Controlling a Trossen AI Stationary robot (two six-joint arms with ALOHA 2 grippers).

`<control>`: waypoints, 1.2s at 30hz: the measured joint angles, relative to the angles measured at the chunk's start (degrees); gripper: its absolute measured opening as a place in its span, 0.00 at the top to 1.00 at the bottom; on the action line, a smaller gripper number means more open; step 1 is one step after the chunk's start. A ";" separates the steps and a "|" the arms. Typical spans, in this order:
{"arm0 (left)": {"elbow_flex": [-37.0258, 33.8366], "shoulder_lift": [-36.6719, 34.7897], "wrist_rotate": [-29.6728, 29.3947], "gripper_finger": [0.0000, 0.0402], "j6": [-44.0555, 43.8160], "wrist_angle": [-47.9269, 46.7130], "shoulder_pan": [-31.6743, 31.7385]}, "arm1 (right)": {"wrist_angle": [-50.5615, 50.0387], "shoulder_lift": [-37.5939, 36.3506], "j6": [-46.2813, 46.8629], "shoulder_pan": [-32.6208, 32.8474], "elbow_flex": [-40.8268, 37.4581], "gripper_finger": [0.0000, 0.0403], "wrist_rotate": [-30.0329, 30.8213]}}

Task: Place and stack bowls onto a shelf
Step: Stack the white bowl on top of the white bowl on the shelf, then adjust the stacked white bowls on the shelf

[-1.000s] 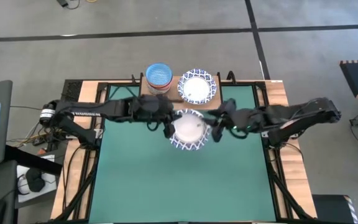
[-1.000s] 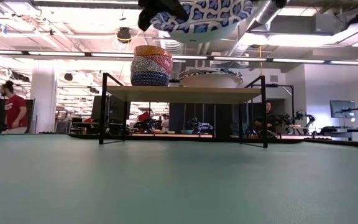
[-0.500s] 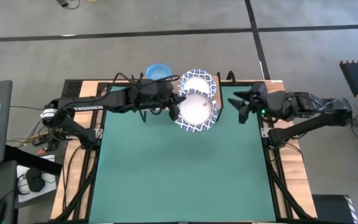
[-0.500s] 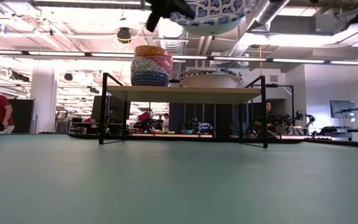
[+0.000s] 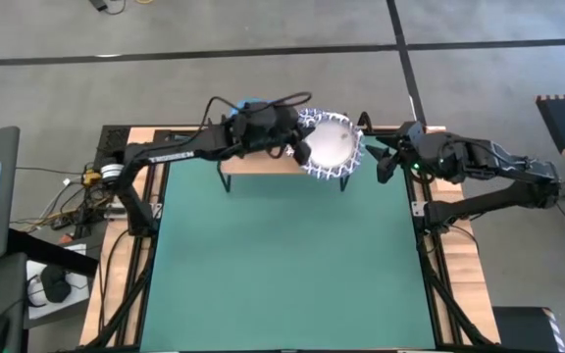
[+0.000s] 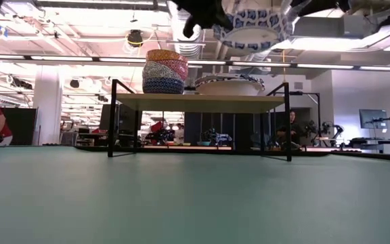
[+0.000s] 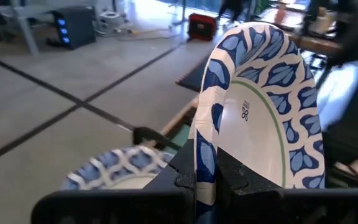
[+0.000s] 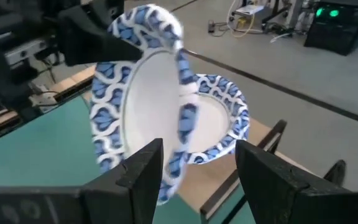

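Clamping the scalloped rim of a white bowl (image 5: pixel 330 145) between its closed fingers, the left gripper (image 5: pixel 294 144) held it in the air at the upper middle of the high view, the bowl sticking out to the gripper's right, above the shelf (image 6: pixel 198 102). On the shelf sat another wide bowl (image 6: pixel 229 85) (directly under the held one) and a stack of small bowls (image 6: pixel 165 72) at its left end. The right gripper (image 5: pixel 385 157) waited at upper right, fingers spread and empty.
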 joint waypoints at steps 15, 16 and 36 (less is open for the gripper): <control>1.84 2.67 1.48 0.94 -2.30 -6.04 7.02 | -2.02 0.02 0.52 -0.57 0.00 0.44 -0.24; 1.84 2.67 1.40 0.92 -2.30 -6.80 7.02 | -2.00 0.02 0.50 -0.61 0.00 0.44 -0.22; 11.18 2.34 -4.07 0.59 -0.17 -17.04 6.59 | -2.05 0.13 1.99 -0.10 0.00 0.44 -3.23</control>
